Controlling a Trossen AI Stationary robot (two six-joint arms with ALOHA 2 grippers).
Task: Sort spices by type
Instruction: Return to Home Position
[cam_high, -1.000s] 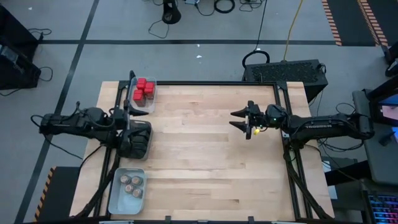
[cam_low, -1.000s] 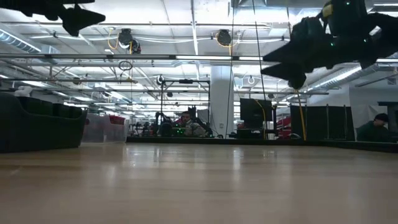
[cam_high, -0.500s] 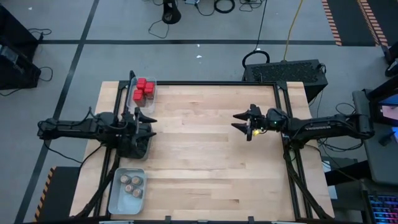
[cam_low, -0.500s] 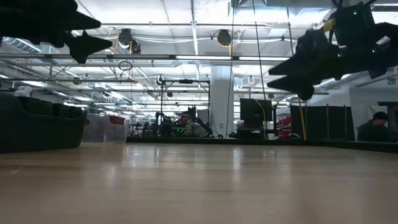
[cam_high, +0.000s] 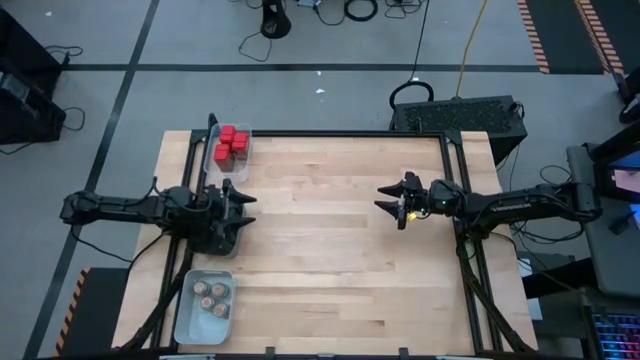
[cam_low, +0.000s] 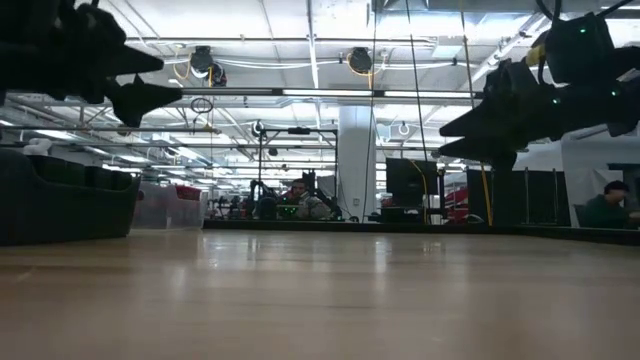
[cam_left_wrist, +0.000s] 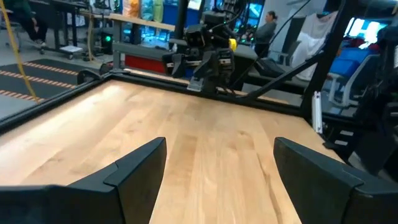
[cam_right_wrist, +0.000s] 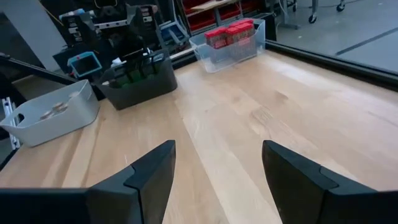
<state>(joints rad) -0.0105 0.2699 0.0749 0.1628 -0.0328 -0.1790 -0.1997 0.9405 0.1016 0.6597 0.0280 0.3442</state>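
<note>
The left hand (cam_high: 246, 195), at nine o'clock of the bench (cam_high: 330, 260), and the right hand (cam_high: 380, 199), toward three, are held spread and empty. Red tins (cam_high: 231, 143) are seen at eleven, round jars (cam_high: 212, 296) at seven. Both are judged light, rigid and slippery, best pinched across opposite sides.

Wooden table (cam_high: 330, 240) – three containers down its left edge

The top is pale planks, edged by a black frame (cam_high: 350, 134). In the high view a clear tray (cam_high: 228, 172) stands at the upper left corner, a dark bin (cam_high: 226, 244) at the middle of the same edge, and a pale grey bin (cam_high: 193, 326) at the lower left corner. They form one row, each near the next – the clear tray only slightly apart from the dark bin.
</note>
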